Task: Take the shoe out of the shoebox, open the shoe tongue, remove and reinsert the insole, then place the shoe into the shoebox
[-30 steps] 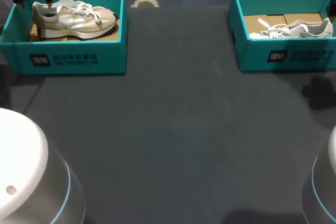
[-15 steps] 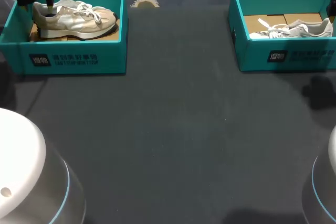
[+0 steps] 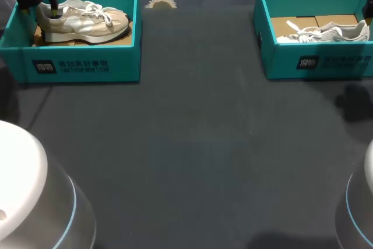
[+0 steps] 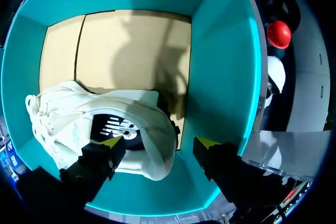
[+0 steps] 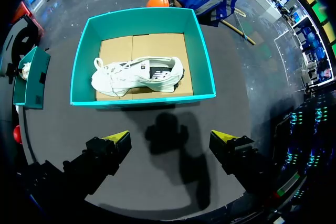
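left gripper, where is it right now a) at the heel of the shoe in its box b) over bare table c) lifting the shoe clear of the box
A: the left gripper straddles the heel of the shoe, which lies in the box.

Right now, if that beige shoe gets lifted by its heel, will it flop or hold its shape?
Probably holds shape: the shoe has a thick moulded sole. Its toe would likely tip down, since the left gripper straddles only the heel. Loose laces may dangle.
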You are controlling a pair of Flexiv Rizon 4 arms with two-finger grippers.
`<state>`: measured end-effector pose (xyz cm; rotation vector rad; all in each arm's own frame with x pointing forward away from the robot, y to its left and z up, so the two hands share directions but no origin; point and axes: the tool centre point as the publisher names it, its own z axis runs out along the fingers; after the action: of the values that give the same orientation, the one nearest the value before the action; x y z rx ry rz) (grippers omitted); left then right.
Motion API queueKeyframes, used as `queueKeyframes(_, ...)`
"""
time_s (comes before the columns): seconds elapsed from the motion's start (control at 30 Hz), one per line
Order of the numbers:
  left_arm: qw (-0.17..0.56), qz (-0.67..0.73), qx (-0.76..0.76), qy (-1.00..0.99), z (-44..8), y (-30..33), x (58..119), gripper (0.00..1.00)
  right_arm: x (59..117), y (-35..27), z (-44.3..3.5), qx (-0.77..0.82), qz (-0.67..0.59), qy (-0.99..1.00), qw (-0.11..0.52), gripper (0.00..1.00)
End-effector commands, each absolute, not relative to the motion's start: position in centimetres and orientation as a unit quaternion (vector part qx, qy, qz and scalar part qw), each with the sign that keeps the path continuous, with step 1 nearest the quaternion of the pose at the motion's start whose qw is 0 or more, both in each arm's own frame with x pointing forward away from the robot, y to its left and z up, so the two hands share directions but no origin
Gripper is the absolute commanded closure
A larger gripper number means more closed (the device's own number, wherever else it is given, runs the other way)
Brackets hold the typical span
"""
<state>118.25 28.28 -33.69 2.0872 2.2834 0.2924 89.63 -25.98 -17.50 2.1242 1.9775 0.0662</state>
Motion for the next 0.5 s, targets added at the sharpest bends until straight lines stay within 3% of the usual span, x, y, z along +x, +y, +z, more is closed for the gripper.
queueKeyframes(0.03,0.013,0.090,0.672,0.735,-34.2,28.4,118.8,0.16,89.7,-25.9,-17.5,0.727,0.021,0.676,0.119,0.00)
queueKeyframes(0.13,0.011,0.087,0.673,0.735,-34.5,28.4,118.9,0.20,89.7,-25.9,-17.5,0.727,0.021,0.676,0.119,0.00)
queueKeyframes(0.2,0.010,0.085,0.673,0.735,-34.7,28.3,118.9,0.32,89.7,-25.9,-17.5,0.727,0.021,0.676,0.119,0.00)
queueKeyframes(0.27,0.008,0.083,0.673,0.735,-34.9,28.3,118.9,0.35,89.7,-25.9,-17.5,0.727,0.021,0.676,0.119,0.00)
queueKeyframes(0.5,0.005,0.075,0.670,0.739,-35.4,28.5,118.7,0.26,89.7,-25.9,-17.5,0.727,0.021,0.676,0.119,0.00)
